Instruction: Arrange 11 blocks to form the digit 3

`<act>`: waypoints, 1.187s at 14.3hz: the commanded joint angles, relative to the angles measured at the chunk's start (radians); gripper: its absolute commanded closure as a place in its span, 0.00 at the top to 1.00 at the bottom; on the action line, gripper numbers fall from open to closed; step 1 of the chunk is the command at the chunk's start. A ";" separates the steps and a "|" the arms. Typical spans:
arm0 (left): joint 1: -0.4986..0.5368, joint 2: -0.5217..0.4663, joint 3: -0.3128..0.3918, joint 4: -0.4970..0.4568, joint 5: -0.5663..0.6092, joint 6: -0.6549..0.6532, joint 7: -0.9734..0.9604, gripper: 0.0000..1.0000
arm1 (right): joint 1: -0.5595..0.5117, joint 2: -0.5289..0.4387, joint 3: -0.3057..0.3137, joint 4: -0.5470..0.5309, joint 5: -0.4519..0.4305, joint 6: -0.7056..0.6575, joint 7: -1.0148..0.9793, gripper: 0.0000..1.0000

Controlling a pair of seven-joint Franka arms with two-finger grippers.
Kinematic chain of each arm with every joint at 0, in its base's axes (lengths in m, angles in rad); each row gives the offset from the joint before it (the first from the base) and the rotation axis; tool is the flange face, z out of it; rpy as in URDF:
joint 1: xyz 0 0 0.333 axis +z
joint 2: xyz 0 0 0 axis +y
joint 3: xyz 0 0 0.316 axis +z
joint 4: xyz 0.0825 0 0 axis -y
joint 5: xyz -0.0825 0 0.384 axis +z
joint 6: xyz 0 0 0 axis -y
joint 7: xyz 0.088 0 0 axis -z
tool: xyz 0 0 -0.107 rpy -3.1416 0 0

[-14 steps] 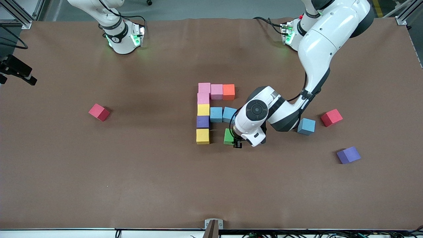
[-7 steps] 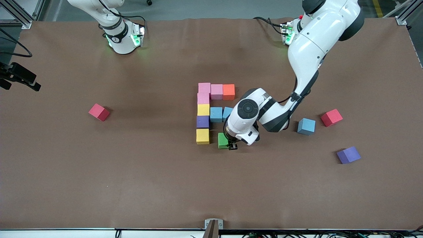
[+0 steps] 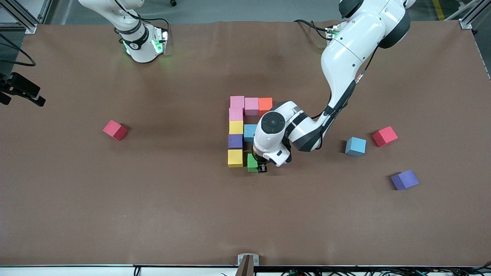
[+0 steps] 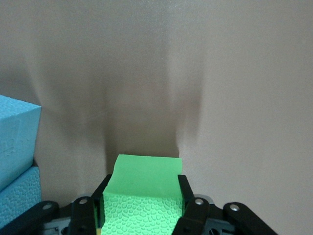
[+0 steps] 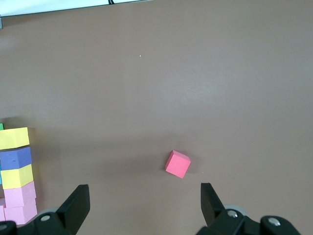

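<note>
The blocks form a partial figure: a column of pink [image 3: 237,102], pink [image 3: 236,114], yellow [image 3: 236,127], purple [image 3: 235,141] and yellow [image 3: 235,158]. A pink [image 3: 251,106] and an orange block [image 3: 265,105] make the arm farthest from the front camera. A light blue block [image 3: 249,132] starts the middle arm, and two light blue blocks [image 4: 17,139] show in the left wrist view. My left gripper [image 3: 256,165] is shut on the green block [image 3: 252,163] [image 4: 143,193], close beside the end yellow block. My right gripper [image 5: 144,205] is open over bare table.
Loose toward the left arm's end lie a light blue cube [image 3: 355,146], a red cube [image 3: 384,136] and a purple cube [image 3: 404,179]. Another red cube [image 3: 115,130] [image 5: 177,164] lies toward the right arm's end. The left arm's wrist [image 3: 273,132] covers part of the middle arm.
My left gripper has carried the green block toward the column, until it is next to the end yellow block. The wrist now hides the second light blue block. The right arm has moved slightly.
</note>
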State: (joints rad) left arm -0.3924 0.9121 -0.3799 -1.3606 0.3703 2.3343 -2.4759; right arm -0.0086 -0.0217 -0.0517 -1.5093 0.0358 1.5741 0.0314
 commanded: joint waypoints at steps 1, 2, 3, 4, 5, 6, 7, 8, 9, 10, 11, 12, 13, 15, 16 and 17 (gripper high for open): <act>-0.025 0.031 0.009 0.051 -0.017 -0.009 0.018 0.25 | -0.007 0.005 0.006 0.014 -0.007 0.000 0.005 1.00; -0.032 0.034 0.009 0.051 -0.017 -0.009 0.022 0.25 | -0.005 0.005 0.006 0.014 -0.007 0.000 0.005 1.00; -0.037 0.034 0.009 0.051 -0.017 -0.010 0.031 0.25 | -0.005 0.005 0.006 0.014 -0.005 0.000 0.005 1.00; -0.037 0.036 0.009 0.049 -0.019 -0.012 0.040 0.25 | -0.005 0.005 0.006 0.014 -0.005 0.000 0.005 1.00; -0.039 0.036 0.009 0.049 -0.022 -0.013 0.043 0.25 | -0.007 0.005 0.006 0.014 -0.007 0.000 0.005 1.00; -0.037 0.036 0.009 0.049 -0.027 -0.018 0.052 0.25 | -0.007 0.005 0.006 0.014 -0.005 0.000 0.005 1.00; -0.039 0.036 0.009 0.049 -0.030 -0.027 0.058 0.25 | -0.007 0.005 0.006 0.014 -0.005 0.000 0.005 1.00; -0.039 0.036 0.009 0.049 -0.033 -0.027 0.069 0.25 | -0.007 0.005 0.006 0.014 -0.005 0.000 0.005 1.00; -0.039 0.036 0.009 0.049 -0.034 -0.029 0.078 0.25 | -0.007 0.005 0.006 0.014 -0.005 0.000 0.005 1.00; -0.039 0.037 0.009 0.049 -0.037 -0.029 0.080 0.25 | -0.007 0.005 0.006 0.014 -0.005 0.000 0.005 1.00; -0.039 0.037 0.007 0.051 -0.039 -0.029 0.084 0.25 | -0.005 0.005 0.006 0.014 -0.005 0.000 0.005 1.00; -0.039 0.039 0.007 0.051 -0.039 -0.029 0.091 0.25 | -0.005 0.005 0.006 0.014 -0.005 0.000 0.005 1.00; -0.039 0.039 0.006 0.051 -0.039 -0.027 0.092 0.25 | -0.007 0.005 0.006 0.014 -0.005 0.000 0.004 1.00; -0.039 0.045 0.003 0.051 -0.039 -0.029 0.091 0.25 | -0.007 0.005 0.006 0.014 -0.007 0.000 0.004 1.00; -0.039 0.048 0.003 0.054 -0.042 -0.027 0.091 0.25 | -0.008 0.005 0.006 0.014 -0.005 0.000 0.004 1.00; -0.039 0.051 0.004 0.058 -0.054 -0.027 0.091 0.25 | -0.008 0.005 0.006 0.014 -0.005 0.000 0.005 1.00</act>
State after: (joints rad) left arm -0.4184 0.9283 -0.3797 -1.3403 0.3539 2.3271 -2.4120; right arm -0.0086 -0.0216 -0.0517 -1.5092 0.0358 1.5752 0.0314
